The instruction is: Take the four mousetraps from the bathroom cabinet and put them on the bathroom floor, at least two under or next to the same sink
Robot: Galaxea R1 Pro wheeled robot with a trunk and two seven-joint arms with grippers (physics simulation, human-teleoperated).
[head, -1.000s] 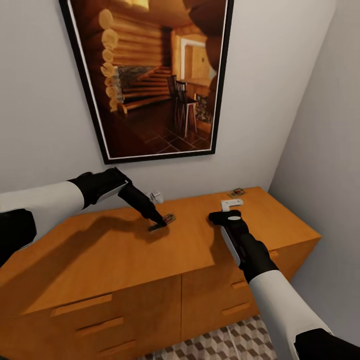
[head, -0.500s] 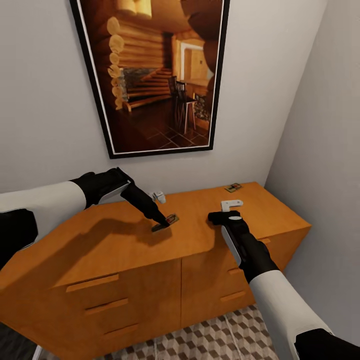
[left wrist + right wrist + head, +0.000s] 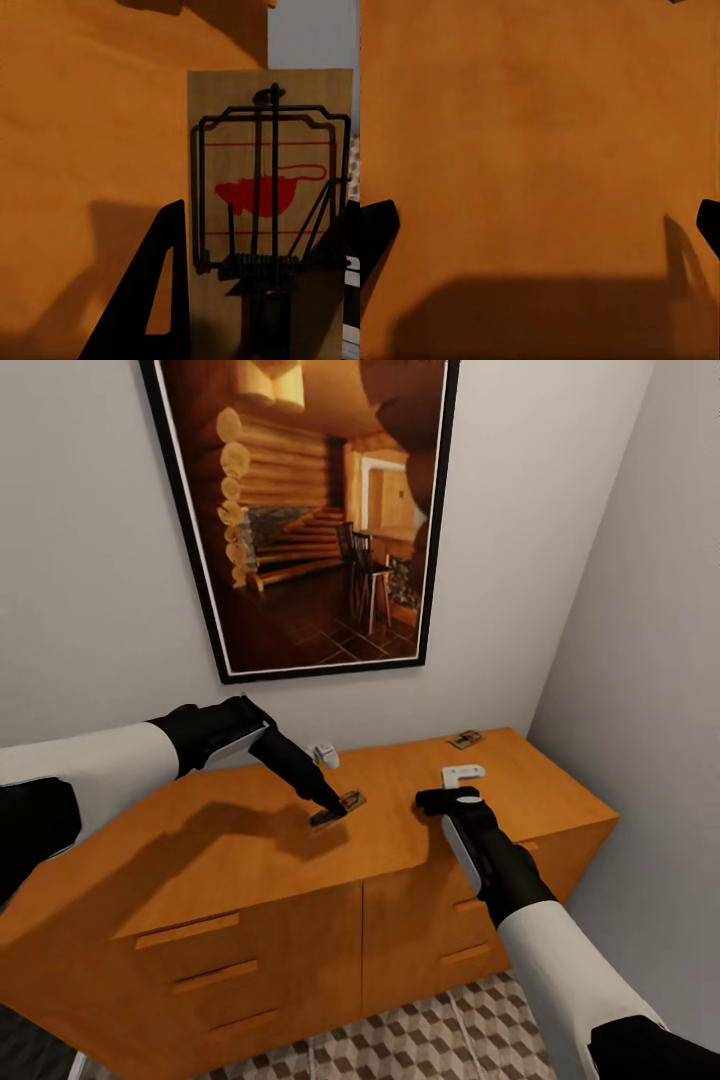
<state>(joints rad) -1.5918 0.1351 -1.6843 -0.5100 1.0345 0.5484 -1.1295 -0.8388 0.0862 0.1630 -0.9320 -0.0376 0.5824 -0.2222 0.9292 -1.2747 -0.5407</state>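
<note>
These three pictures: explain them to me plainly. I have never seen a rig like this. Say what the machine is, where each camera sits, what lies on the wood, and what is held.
This is a simulated robot with two arms. The large picture comes from its head, looking down over a wooden cabinet below a framed picture. The other two come from cameras near each wrist. The left gripper has its jaws at a mousetrap, a small wooden board with a wire bar and a red mouse mark, seen close up in the left wrist view. Whether it is lifted off the wood, I cannot tell. The right gripper hovers with jaws open over bare wood. A second mousetrap lies near the wall.
</note>
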